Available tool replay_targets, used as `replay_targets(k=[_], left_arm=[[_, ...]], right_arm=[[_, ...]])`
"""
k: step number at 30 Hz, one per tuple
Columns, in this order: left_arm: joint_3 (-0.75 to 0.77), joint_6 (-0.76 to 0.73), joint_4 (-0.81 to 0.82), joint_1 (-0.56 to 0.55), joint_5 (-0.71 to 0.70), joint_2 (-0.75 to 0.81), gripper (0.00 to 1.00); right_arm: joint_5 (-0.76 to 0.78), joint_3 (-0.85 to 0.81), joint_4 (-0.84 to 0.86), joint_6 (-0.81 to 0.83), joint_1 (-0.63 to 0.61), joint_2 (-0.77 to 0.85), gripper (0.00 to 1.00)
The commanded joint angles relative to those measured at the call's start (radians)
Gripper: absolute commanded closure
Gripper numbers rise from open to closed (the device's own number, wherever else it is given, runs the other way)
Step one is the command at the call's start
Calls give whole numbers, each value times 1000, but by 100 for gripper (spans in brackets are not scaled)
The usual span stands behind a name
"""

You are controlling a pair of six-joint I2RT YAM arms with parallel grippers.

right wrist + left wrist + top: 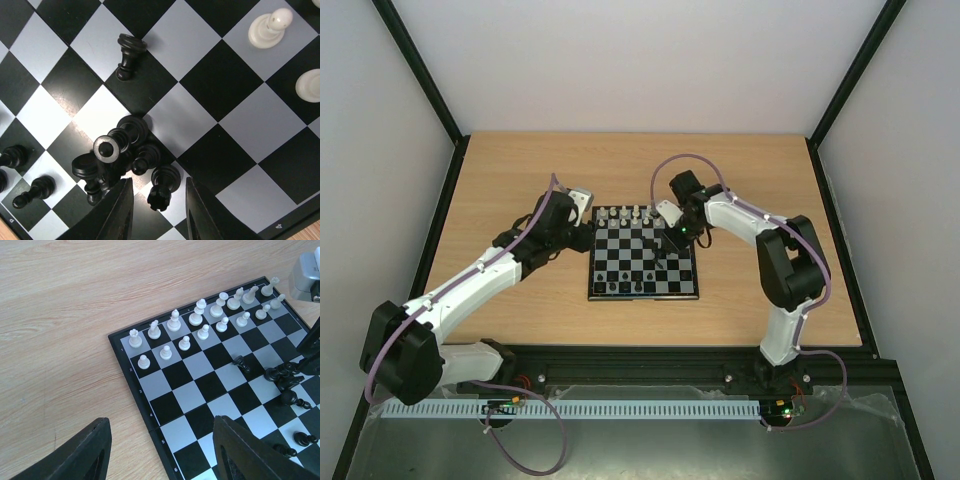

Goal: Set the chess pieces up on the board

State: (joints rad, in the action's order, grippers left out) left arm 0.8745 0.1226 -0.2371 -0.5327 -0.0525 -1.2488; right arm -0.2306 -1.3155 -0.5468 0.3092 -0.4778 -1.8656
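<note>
The board [620,262] lies mid-table. White chess pieces [625,215] stand in two rows on its far side, also in the left wrist view [200,320]. A cluster of black pieces [120,150] is heaped near the board's right side, some lying down. A black pawn [127,55] lies alone on its side. My right gripper [159,187] is open low over the board, its fingers either side of a black rook [164,187] that stands tilted between them with a gap on each side. My left gripper [160,450] is open and empty above the board's left edge.
Several black pieces [625,288] stand along the board's near rows. Bare wooden table [520,170] surrounds the board. A black frame rail [650,355] runs along the near edge, and white walls close in the sides and back.
</note>
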Motion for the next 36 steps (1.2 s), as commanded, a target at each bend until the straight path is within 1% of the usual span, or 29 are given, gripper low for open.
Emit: replay_targets(k=[1, 7, 16, 19, 27, 33, 36], left_arm=[[-2, -7, 13, 5, 1, -7, 41], [-1, -8, 12, 5, 3, -10, 41], [0, -9, 10, 5, 6, -14, 41], [0, -9, 8, 5, 8, -15, 41], [3, -9, 9, 5, 12, -17, 41], [4, -11, 7, 5, 16, -20, 41], [6, -11, 7, 5, 16, -19, 41]], right_arm=[[21, -25, -45, -11, -7, -24, 71], [47, -22, -45, -20, -7, -33, 76], [49, -16, -43, -22, -7, -21, 90], [58, -16, -48, -22, -7, -5, 92], [61, -4, -97, -16, -7, 133, 93], [-8, 89, -135, 9, -7, 271, 93], [-17, 152, -146, 39, -7, 333, 93]])
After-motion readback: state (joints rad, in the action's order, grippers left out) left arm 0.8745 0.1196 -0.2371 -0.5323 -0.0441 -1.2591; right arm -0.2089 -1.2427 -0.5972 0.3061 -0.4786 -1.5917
